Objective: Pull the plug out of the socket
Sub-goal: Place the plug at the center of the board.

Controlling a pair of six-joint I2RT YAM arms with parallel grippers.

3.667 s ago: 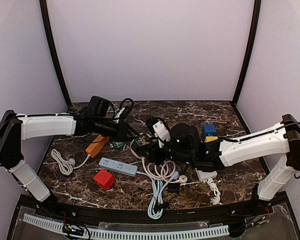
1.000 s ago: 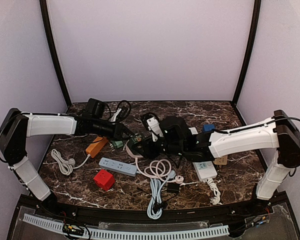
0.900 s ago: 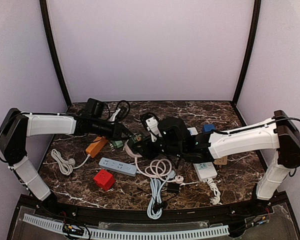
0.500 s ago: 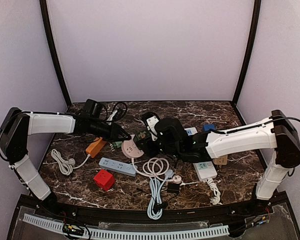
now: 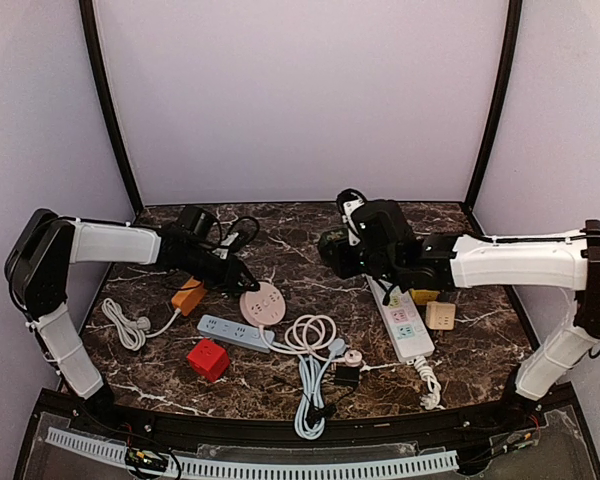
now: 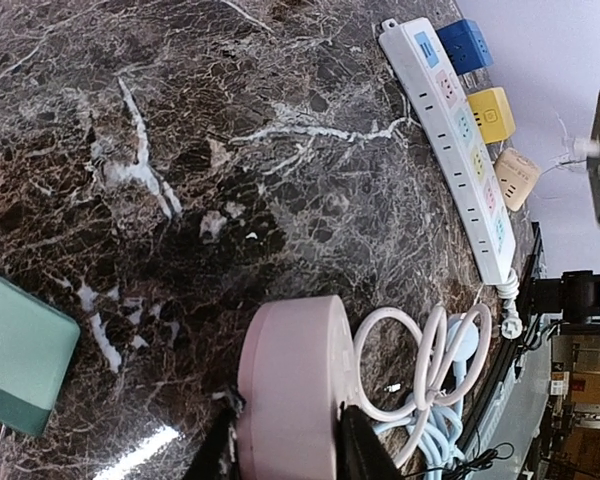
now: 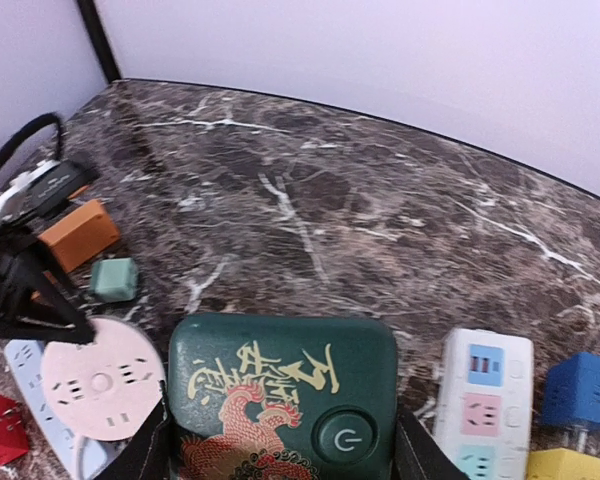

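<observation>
A round pink socket [image 5: 262, 303] lies on the marble table. My left gripper [image 5: 242, 288] is opening to let go of its edge, and the left wrist view shows the socket [image 6: 295, 400] still between both fingers [image 6: 365, 455]. A dark green plug block with a gold dragon and a power button [image 7: 285, 405] is gripped by my right gripper [image 7: 280, 445]. In the top view the block [image 5: 332, 250] hangs in my right gripper [image 5: 338, 255] above the table, well right of and apart from the socket. The pink socket also shows in the right wrist view [image 7: 100, 382].
A long white power strip [image 5: 400, 318] lies under the right arm, with a blue cube [image 7: 580, 395], a yellow cube [image 6: 490, 112] and a beige adapter [image 5: 440, 315] nearby. A grey strip [image 5: 225, 333], a red cube [image 5: 208, 358], an orange block [image 5: 187, 294], a mint adapter [image 7: 113, 279] and coiled cables [image 5: 315, 335] surround the socket.
My right gripper has carried the green plug block up and to the right, away from the pink socket. The two are now apart. My left gripper is opening to let go of the socket.
</observation>
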